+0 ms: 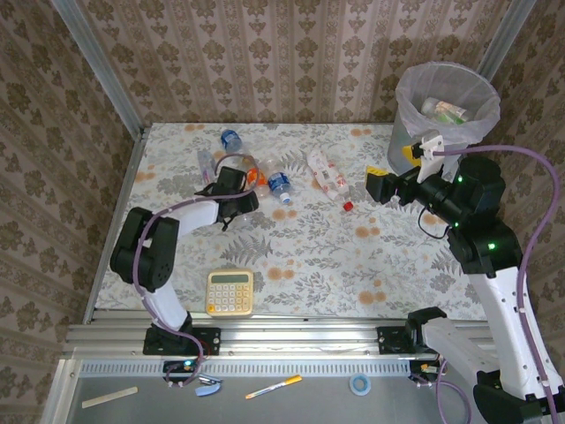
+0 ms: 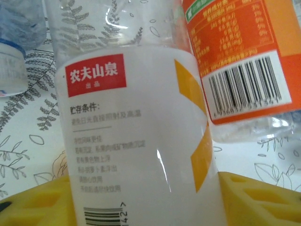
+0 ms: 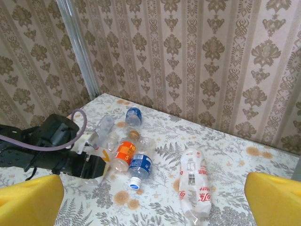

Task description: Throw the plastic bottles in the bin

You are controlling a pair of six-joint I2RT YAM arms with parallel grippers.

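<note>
**Left gripper** [image 1: 245, 199] brackets a clear plastic bottle with a white label, red logo and orange arrow [image 2: 136, 132]. The bottle lies toward the table's far left corner, its long axis square to the closing line. Whether the pads pinch it cannot be told. **Right gripper** [image 1: 378, 185] hangs spread beside the round grey lined bin [image 1: 402, 137] at the far right corner.

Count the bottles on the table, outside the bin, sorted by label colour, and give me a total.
Blue-label bottles: 2
Orange-label bottle: 1
Crushed red-and-white-label bottle: 1
White-label bottle with a red logo: 1
Clear bottle, label unreadable: 1
Total: 6, as far as the crowded cluster lets me tell.
</note>
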